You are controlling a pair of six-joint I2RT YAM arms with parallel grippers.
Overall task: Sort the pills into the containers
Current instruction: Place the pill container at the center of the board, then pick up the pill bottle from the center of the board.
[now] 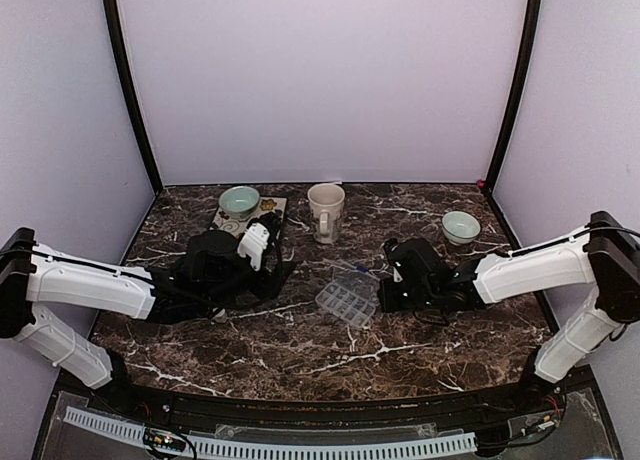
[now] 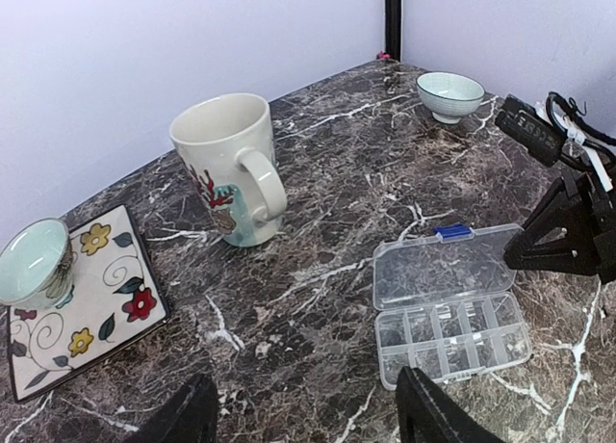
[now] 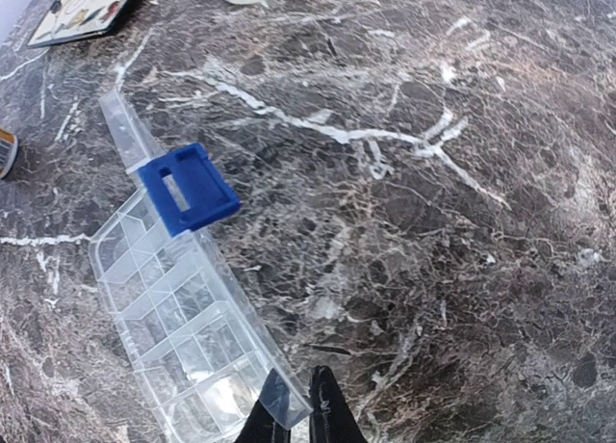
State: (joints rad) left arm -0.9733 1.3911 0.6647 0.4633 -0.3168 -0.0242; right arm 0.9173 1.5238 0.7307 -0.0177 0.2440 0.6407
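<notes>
Lab booth: blank lilac walls (image 1: 320,80), black frame (image 1: 130,90), marble tabletop (image 1: 300,340).

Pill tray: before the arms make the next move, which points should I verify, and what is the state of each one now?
1. Lid of the tray open: ok; it lies back, with the blue latch on the far side.
2. Compartments free: ok; no pill shows in them.
3. Right gripper hold: ok; it appears shut on the lid's corner.
4. Left gripper free: ok; it is open, with nothing between its fingers.
5. Pills located: not ok; none shows in any view.
6. Mug clear of the tray: ok; they stand apart.
</notes>
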